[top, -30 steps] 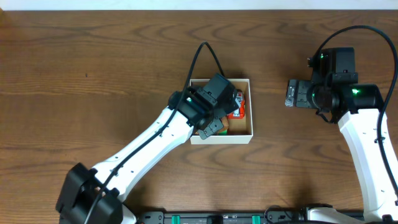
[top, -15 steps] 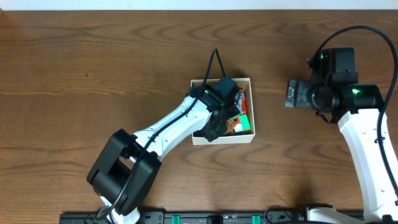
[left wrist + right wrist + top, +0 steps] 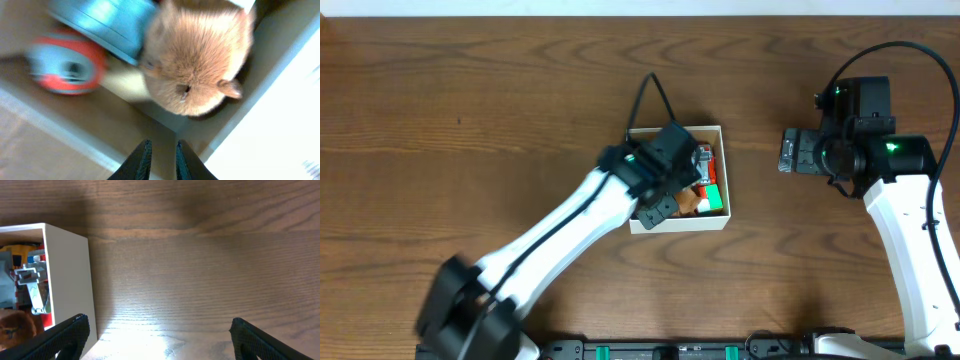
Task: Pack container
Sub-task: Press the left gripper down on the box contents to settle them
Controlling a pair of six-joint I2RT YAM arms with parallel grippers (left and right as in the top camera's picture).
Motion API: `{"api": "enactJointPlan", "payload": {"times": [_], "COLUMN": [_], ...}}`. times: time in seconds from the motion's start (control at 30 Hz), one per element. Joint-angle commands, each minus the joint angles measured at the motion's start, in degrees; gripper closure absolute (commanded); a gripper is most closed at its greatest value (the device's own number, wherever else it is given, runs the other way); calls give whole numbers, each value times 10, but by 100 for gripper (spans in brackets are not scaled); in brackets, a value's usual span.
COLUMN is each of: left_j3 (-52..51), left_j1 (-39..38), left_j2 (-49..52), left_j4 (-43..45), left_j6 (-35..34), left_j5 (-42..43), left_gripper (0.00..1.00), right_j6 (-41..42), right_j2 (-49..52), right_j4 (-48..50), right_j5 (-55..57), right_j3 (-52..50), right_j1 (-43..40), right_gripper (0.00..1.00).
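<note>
A dark wooden table (image 3: 470, 100) is carrying the container (image 3: 724, 150), a white cardboard box lying off to the left of the right gripper (image 3: 159, 325), whose fingers are spreading wide over bare wood. The left gripper (image 3: 162, 150) is hanging above the box with its fingers drawn nearly together, pinching nothing. Just ahead of its tips a furry brown toy (image 3: 200, 60) and a blurred blue-and-red toy (image 3: 75, 65) are lying.

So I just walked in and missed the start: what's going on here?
The left gripper hovers low over the white container, jaws nearly shut on nothing, just above a furry brown toy lying beside a blue-and-red toy. The right gripper hangs open over the table beside the container, holding nothing.
</note>
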Motion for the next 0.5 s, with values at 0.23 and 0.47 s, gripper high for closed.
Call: {"api": "enactJointPlan", "payload": {"times": [0.23, 0.47], "left_j3": [1, 1], "left_j1": [-1, -1], "left_j2": [-27, -5], "left_j4": [46, 80], "left_j6": [-2, -10], "left_j5": [18, 59], "left_gripper": [81, 81], "right_j6": [-2, -2], "right_j2": [1, 1], "right_j4": [0, 1], "right_j5": [0, 0], "right_j3": [7, 8], "right_j1": [-3, -3], "right_gripper": [7, 7]}}
